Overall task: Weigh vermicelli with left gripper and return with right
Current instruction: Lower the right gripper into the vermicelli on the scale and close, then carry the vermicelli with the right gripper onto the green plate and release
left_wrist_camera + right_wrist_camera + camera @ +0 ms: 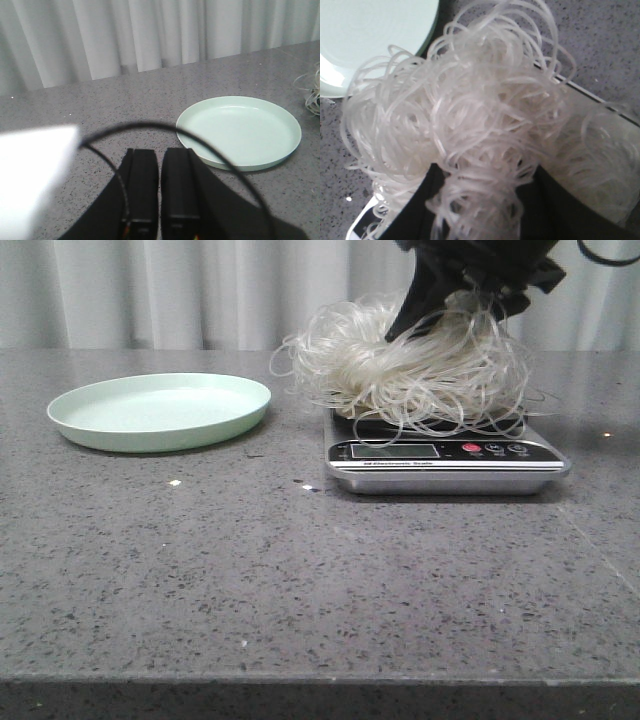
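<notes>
The vermicelli (415, 365) is a fluffy whitish nest sitting on the scale (445, 455), with strands hanging over its edges. My right gripper (440, 325) comes down into the nest from above. In the right wrist view its black fingers (432, 195) stand partly closed with a bunch of vermicelli (470, 115) pressed between them. My left gripper (160, 150) is shut and empty, hovering over the table beside the pale green plate (239, 131). It is out of the front view.
The empty green plate (160, 410) lies on the grey speckled table, left of the scale. Small crumbs (175, 483) lie in front of it. A blurred white shape (30, 170) fills the left wrist view's edge. White curtains hang behind the table.
</notes>
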Robot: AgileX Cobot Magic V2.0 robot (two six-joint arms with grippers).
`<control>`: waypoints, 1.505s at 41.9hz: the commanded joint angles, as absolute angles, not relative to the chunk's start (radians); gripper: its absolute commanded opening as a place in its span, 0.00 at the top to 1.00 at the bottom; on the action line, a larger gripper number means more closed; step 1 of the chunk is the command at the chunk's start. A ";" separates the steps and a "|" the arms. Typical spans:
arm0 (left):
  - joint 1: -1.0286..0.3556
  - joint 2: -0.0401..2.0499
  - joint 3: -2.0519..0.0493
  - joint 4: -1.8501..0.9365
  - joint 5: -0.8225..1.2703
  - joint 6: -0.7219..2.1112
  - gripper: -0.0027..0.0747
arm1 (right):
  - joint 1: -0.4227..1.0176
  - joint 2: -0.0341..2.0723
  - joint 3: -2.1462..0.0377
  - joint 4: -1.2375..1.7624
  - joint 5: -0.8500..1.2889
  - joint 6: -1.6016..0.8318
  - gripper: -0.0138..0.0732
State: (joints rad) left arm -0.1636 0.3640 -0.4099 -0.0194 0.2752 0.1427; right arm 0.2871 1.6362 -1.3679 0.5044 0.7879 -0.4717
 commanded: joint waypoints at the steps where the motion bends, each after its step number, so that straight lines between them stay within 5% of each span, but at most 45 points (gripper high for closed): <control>1: -0.168 0.369 -0.436 -0.022 0.203 0.131 0.79 | 0.287 1.534 -1.395 0.519 0.741 -0.479 0.67; 26: -0.168 0.369 -0.436 -0.022 0.203 0.131 0.79 | 0.338 1.464 -1.752 0.630 0.776 -0.479 0.67; 42: -0.168 0.369 -0.436 -0.022 0.203 0.131 0.79 | 0.540 1.709 -1.971 0.634 0.719 -0.479 0.67; 63: -0.168 0.369 -0.436 -0.022 0.203 0.131 0.79 | 0.578 1.995 -1.978 0.658 0.640 -0.479 0.67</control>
State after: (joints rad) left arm -0.1636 0.3640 -0.4099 -0.0194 0.2752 0.1427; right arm 0.5794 2.0414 -1.9375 0.5955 0.7132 -0.4717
